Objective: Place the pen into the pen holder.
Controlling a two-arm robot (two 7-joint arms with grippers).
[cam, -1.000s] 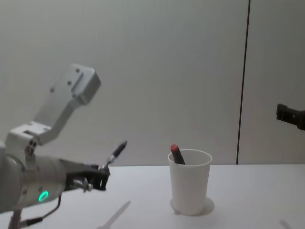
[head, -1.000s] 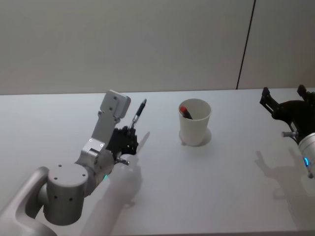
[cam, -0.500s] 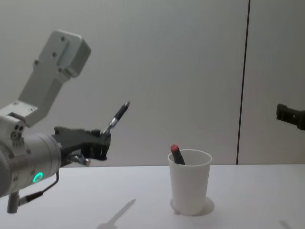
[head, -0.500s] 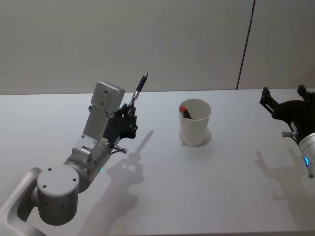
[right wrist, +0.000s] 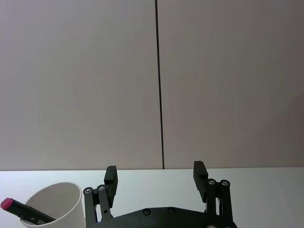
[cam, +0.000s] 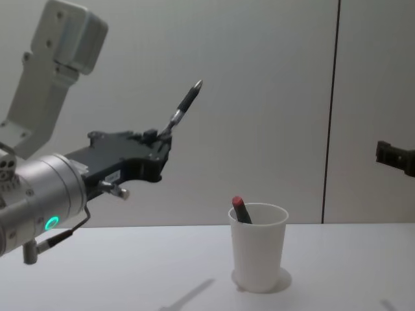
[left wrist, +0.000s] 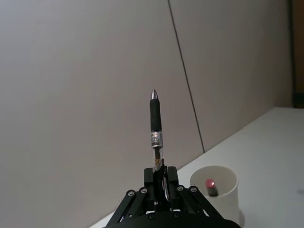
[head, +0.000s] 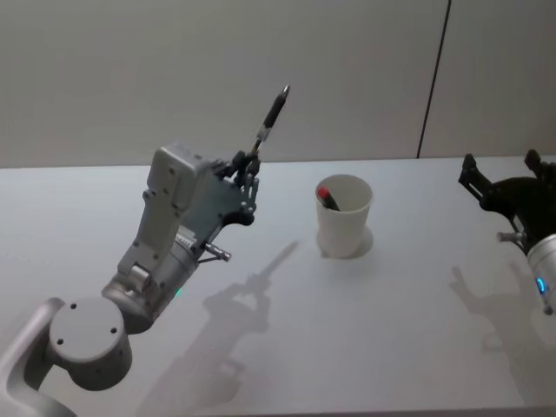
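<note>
Your left gripper (head: 248, 169) is clamped on the rear end of the pen (head: 272, 117), high above the table (head: 391, 330) and well to the left of the pen holder (head: 343, 228). Most of the pen juts beyond the grip, tip skyward, so a quick swing could make it pivot or slip between the fingers. The cup looks light, and a red-capped marker (head: 327, 196) leans at its left rim. Come down off-centre and you may hit marker or rim and tip the cup. Your right gripper (head: 501, 167) sits parked at the right, jaws wide.
</note>
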